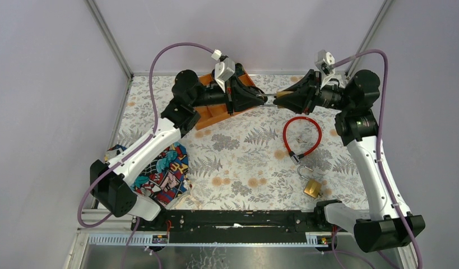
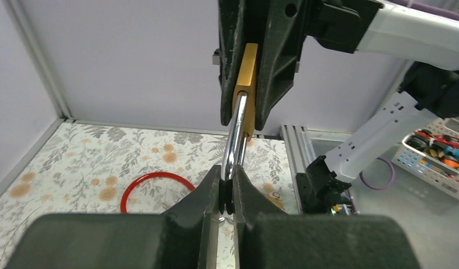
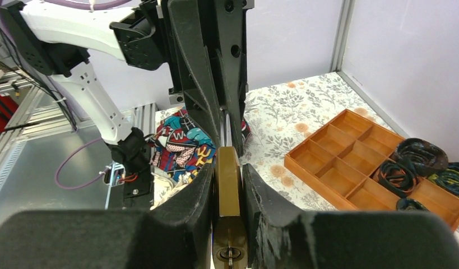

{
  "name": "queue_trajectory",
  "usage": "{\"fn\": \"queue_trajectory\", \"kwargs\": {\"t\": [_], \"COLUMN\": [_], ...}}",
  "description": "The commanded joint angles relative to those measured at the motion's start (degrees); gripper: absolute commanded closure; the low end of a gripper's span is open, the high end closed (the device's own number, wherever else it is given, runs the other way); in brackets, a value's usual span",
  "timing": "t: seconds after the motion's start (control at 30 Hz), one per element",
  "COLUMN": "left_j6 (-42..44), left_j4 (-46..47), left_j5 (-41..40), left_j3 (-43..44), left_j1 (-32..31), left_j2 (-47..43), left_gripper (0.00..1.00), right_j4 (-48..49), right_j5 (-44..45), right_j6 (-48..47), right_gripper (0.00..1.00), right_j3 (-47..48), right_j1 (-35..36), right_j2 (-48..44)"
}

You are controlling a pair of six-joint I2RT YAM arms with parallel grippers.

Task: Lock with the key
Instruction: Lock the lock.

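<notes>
- Left gripper point(image 2: 227, 193) clenched on the shackle point(image 2: 236, 134), 12 o'clock above the table point(image 1: 238, 157).
- Right gripper point(image 3: 229, 168) grasping the brass padlock body point(image 3: 228, 224).
- 1 spare padlock point(image 1: 311, 187) at 5 o'clock.

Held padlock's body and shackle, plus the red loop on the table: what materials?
Gold-coloured padlock body: looks like brass, with dull yellow satin faces. Curved silver shackle: likely chromed or polished steel, given its mirror-bright highlights. Red cable loop: probably plastic-coated cable, glossy uniform red; the core is hidden.
</notes>
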Motion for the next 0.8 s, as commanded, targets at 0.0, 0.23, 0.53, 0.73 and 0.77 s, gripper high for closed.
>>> {"fn": "queue_trajectory", "kwargs": {"t": [0.0,0.23,0.53,0.73,0.77], "left_j6": [-3.36,-3.26,4.19,11.33,12.75], "left_j4": [11.94,11.77,1.67,-6.54,-7.64], "left_j5": [14.41,13.27,14.13,13.46,13.65], "left_j3": [0.54,-0.4,-0.97,-4.12,-4.81], "left_j1": [-10.12,-8.69,-2.46,3.53,4.29], "left_j2": [-0.72,-1.71,-4.82,-9.55,-10.38], "left_gripper": [0.83,1.0,1.0,1.0,1.0], "right_j4": [1.36,-0.53,-18.49,-34.69,-37.41], "right_j5": [8.48,9.22,5.18,3.58,2.85], "right_j6": [0.85,-0.2,-7.81,-19.53,-21.93], "right_gripper": [1.0,1.0,0.04,0.0,0.0], "right_j3": [0.45,1.01,10.22,13.56,13.58], "right_j1": [5.73,5.71,2.45,0.44,0.41], "right_j2": [3.17,1.95,2.09,-0.2,-0.32]}}
